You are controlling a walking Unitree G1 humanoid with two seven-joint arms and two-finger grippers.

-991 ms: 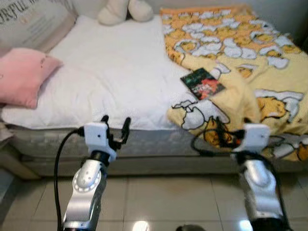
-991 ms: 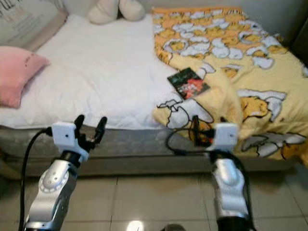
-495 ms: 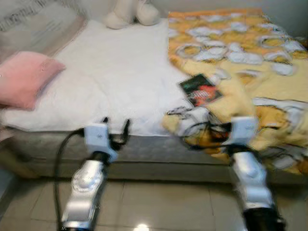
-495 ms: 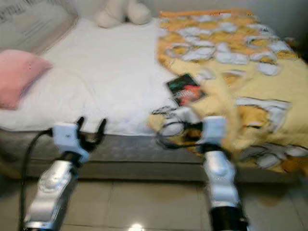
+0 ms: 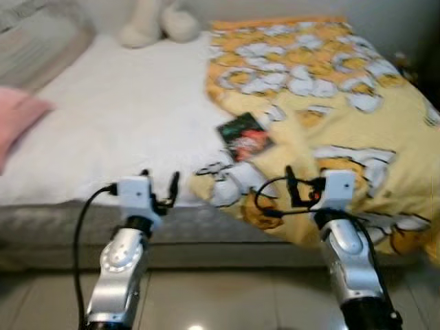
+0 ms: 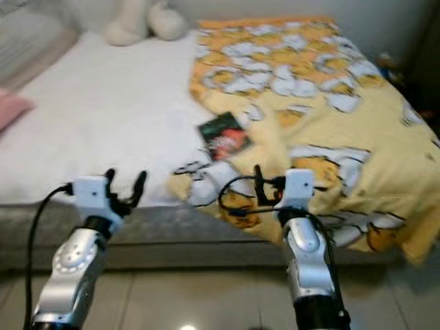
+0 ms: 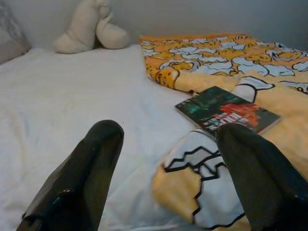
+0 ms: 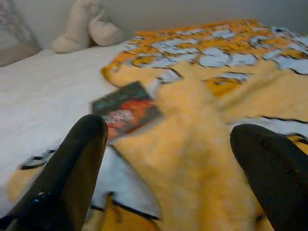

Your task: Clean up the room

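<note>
book (image 5: 242, 136) lies on the bed (image 5: 124, 130), at the blanket (image 5: 330, 103) edge, untouched. left gripper (image 5: 159, 187) and right gripper (image 5: 302, 187) hover short of the bed's near edge, fingers apart, empty. tidying looks barely begun: book unmoved, blanket rumpled.

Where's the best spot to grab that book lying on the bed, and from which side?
Probably the book's near corner, approached from the foot of the bed with the right end effector, whose fingers are open. The book lies flat, partly on the yellow blanket, partly on the white sheet, so its blanket-side edge likely sits slightly raised, leaving room for a finger beneath.
</note>
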